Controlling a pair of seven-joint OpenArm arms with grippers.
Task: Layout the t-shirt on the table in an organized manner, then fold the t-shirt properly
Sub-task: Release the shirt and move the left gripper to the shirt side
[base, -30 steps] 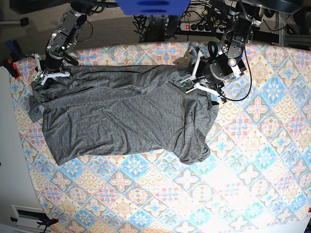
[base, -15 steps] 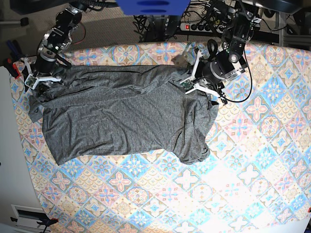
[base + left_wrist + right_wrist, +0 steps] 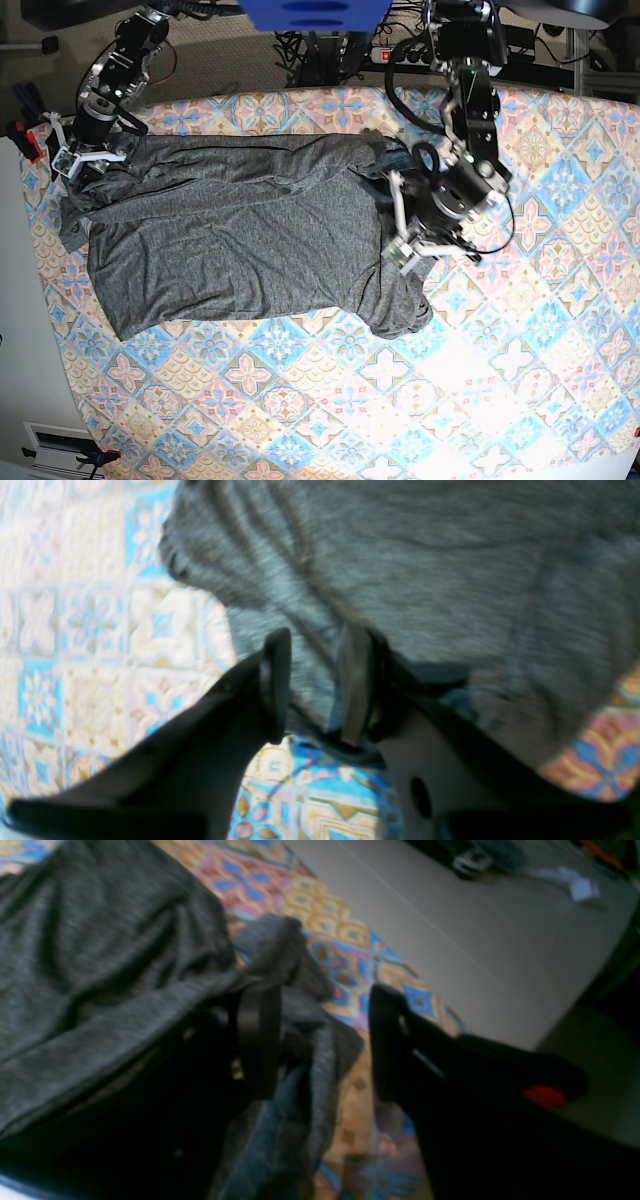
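While the left hand hovers part open over the t-shirt, the right hand gapes

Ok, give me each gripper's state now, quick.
Left gripper: part open over the t-shirt, nothing between its pads.
Right gripper: open, jaws apart over the t-shirt's edge.

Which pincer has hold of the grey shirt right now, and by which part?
Neither: the left pincer hovers empty over the dark heather-grey knit t-shirt near its right-hand edge in the base view. The right pincer stands open, gripping nothing.
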